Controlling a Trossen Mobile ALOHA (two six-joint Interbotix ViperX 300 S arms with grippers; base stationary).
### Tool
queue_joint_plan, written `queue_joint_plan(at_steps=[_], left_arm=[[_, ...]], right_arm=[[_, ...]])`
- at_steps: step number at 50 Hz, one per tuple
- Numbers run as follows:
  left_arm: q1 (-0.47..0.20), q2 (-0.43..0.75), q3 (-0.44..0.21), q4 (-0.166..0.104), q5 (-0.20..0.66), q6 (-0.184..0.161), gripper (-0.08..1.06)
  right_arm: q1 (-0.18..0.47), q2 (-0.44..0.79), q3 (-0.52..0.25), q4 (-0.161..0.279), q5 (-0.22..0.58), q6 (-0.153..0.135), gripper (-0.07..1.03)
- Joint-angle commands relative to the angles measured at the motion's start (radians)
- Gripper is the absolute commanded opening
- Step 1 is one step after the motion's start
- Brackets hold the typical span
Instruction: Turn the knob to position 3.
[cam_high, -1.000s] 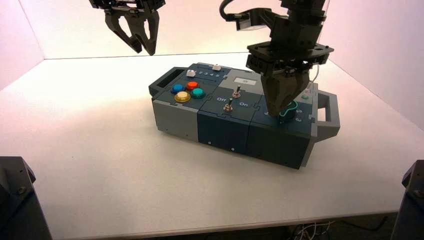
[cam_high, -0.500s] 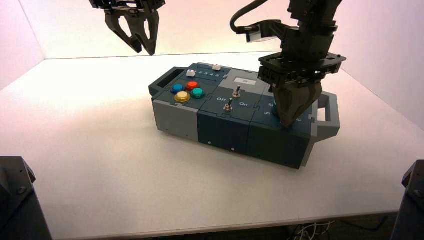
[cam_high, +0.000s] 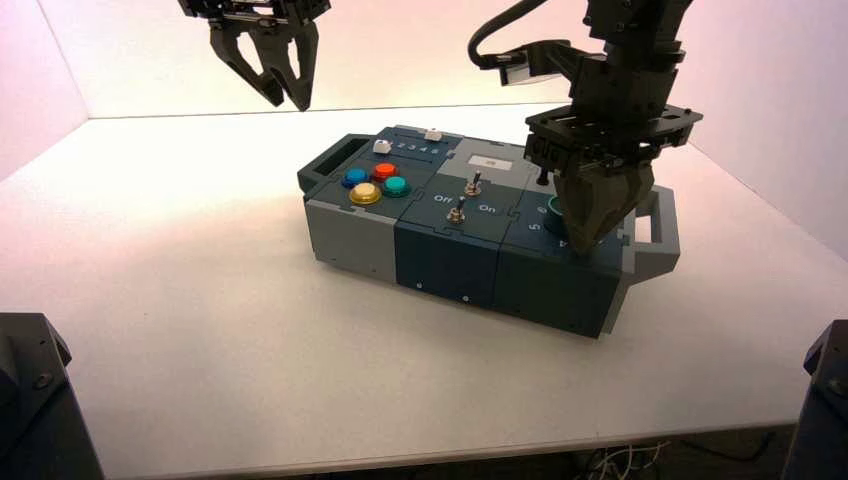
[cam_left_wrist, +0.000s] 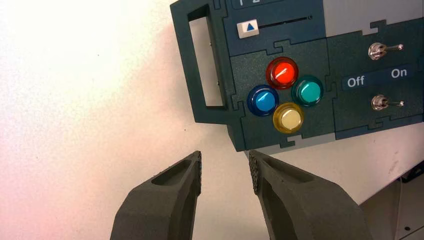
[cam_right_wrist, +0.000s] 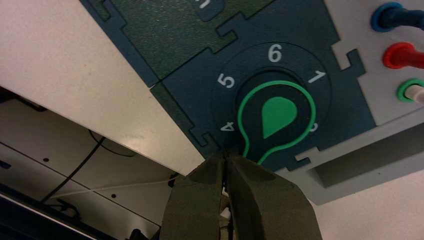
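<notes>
The knob (cam_right_wrist: 276, 116), dark teal with a green teardrop top, sits in a ring of white numerals on the box's right end; 6, 1, 5 and 4 show. Its pointed tip aims between the 4 and the half-hidden 2, straight at my right gripper (cam_right_wrist: 225, 156). That gripper is shut with nothing between its fingers, its tip touching the knob's point. From the high view the right gripper (cam_high: 585, 238) covers most of the knob (cam_high: 553, 207). My left gripper (cam_high: 283, 92) hangs open, high above the table beside the box's left end.
The box (cam_high: 450, 262) stands angled on the white table. It carries blue, red, teal and yellow push buttons (cam_left_wrist: 281, 94), two metal toggle switches (cam_left_wrist: 384, 50) by Off/On lettering, and a white slider (cam_left_wrist: 248, 28). Blue, red and green plugs (cam_right_wrist: 400, 54) sit beside the knob.
My right gripper, shut throughout, swept rightward across the knob toward the box's right handle. The knob now shows on the gripper's left instead of its right. The left arm stayed still.
</notes>
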Motion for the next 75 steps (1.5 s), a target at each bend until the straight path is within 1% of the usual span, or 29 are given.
queue_joint_plan(at_steps=[1,13,30,41,49,56,64,75], left_arm=[[-0.008,-0.018,-0.026,-0.002,-0.003,0.005,0.52],[-0.011,-0.018,-0.026,0.000,-0.002,0.005,0.52],[-0.012,-0.018,-0.028,0.000,0.000,0.005,0.52],[-0.012,-0.018,-0.028,0.000,0.000,0.005,0.52],[-0.012,-0.017,-0.028,-0.002,0.000,0.005,0.52],[-0.012,-0.014,-0.028,0.000,0.000,0.005,0.52],[-0.012,-0.014,-0.028,0.000,0.000,0.005,0.52],[-0.017,-0.014,-0.026,-0.002,0.000,0.005,0.52]], right_arm=[[-0.014,-0.031,-0.006,-0.002,-0.002,0.008,-0.02],[-0.051,-0.046,-0.003,-0.005,0.000,0.014,-0.02],[-0.049,-0.055,-0.002,-0.002,0.005,0.012,-0.02],[-0.048,-0.121,-0.009,0.002,0.038,0.012,-0.02],[-0.048,-0.209,-0.029,0.003,0.091,0.012,-0.02],[-0.049,-0.318,-0.055,0.003,0.144,0.012,-0.02],[-0.049,-0.499,-0.083,0.003,0.189,0.011,-0.02],[-0.049,-0.742,-0.084,0.009,0.212,0.014,-0.02]])
